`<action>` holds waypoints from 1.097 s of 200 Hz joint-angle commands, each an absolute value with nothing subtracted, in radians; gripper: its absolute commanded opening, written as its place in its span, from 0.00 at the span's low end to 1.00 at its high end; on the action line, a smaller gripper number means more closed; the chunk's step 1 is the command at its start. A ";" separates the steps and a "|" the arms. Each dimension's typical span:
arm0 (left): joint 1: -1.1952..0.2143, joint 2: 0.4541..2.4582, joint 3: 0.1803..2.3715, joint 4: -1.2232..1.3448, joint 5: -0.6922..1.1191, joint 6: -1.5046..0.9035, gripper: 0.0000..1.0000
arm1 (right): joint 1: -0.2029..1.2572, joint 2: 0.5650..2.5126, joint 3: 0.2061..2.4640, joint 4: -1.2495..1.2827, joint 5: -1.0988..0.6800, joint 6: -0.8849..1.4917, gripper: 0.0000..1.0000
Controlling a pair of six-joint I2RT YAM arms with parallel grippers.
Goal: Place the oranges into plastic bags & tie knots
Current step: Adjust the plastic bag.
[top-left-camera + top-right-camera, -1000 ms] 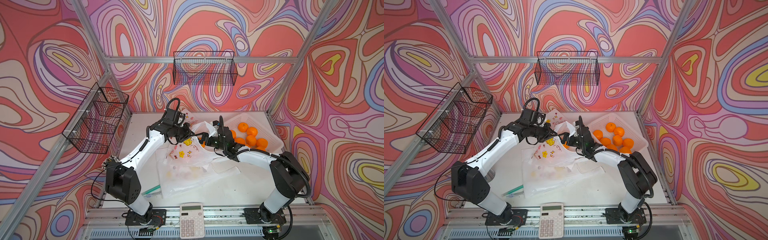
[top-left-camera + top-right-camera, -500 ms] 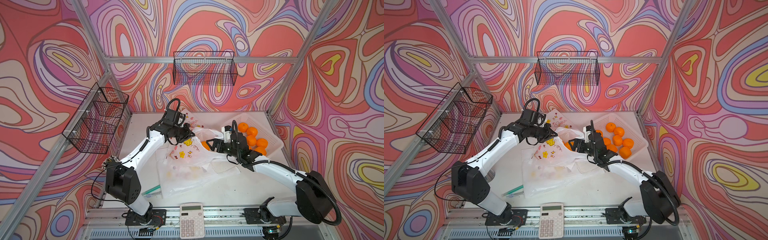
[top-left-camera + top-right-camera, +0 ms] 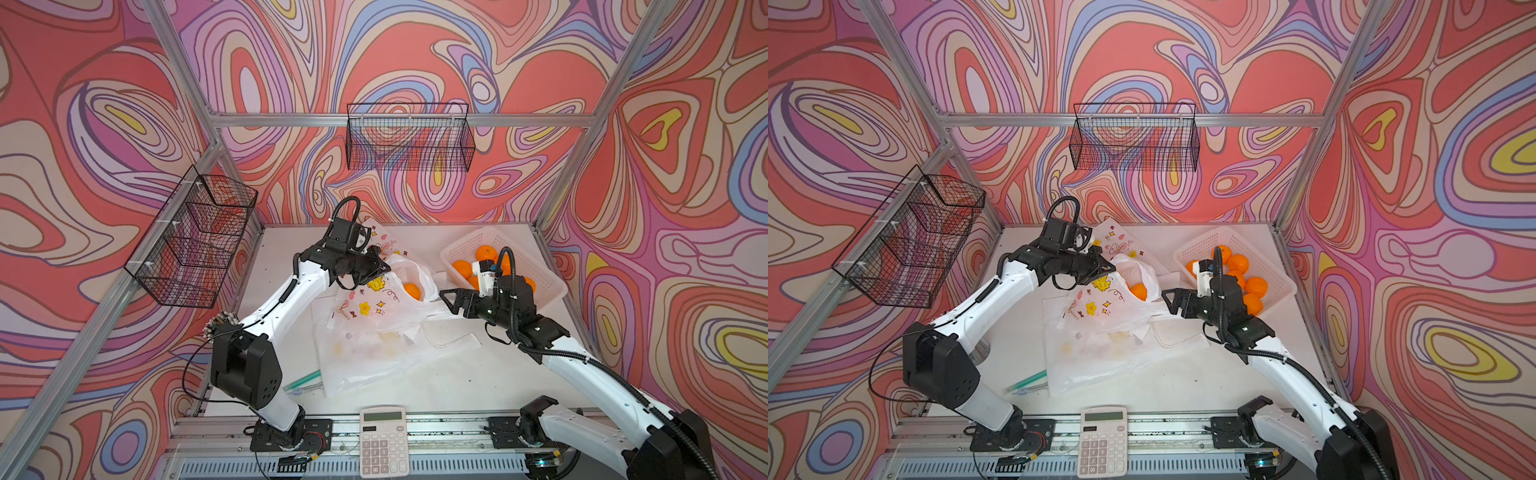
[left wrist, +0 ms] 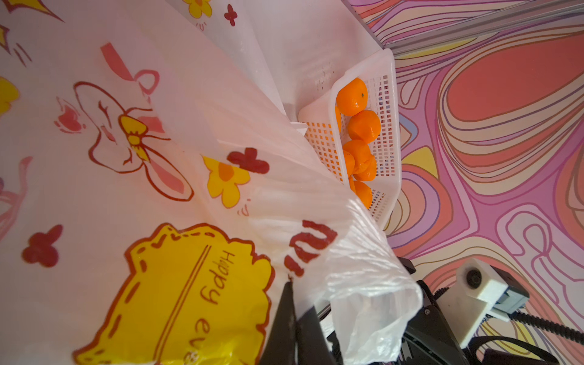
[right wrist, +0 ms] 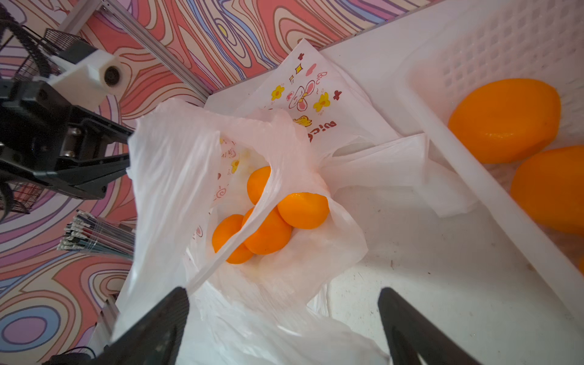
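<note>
**Pinched open and part-filled**

Our left gripper (image 3: 381, 270) clamps the rabbit-print plastic bag's (image 5: 170, 177) rim; our right gripper (image 5: 282, 297) gapes wide beside its mouth. Several oranges (image 5: 268, 232) lie inside; more oranges (image 3: 483, 252) sit in the white basket (image 3: 457, 246).

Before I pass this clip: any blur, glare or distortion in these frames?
Right wrist view: basket oranges look stretched and soft near the frame edge, bagged oranges sharper. Left wrist view: the print on the bag is slightly soft. Both top views: even light, sharp, no harsh shadows.
</note>
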State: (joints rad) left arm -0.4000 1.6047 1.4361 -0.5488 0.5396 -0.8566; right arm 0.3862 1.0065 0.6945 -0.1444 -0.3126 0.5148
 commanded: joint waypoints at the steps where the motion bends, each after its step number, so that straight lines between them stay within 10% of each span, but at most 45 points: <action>1: -0.400 1.618 1.421 -0.528 0.552 -0.845 0.00 | 0.367 0.976 0.715 -0.120 -0.427 0.573 0.98; 106: -0.402 1.617 1.422 -0.517 0.559 -0.841 0.00 | 0.369 0.963 0.997 -0.506 -0.264 0.432 0.91; 219: -0.402 1.626 1.431 -0.517 0.562 -0.839 0.00 | 0.386 0.862 0.970 -0.404 -0.497 -0.581 0.97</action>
State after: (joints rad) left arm -0.4000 1.6184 1.4307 -0.5266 0.5541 -0.8494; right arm 0.3717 0.9134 1.0241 -0.4725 -0.3542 -0.2501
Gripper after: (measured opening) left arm 0.048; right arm 0.944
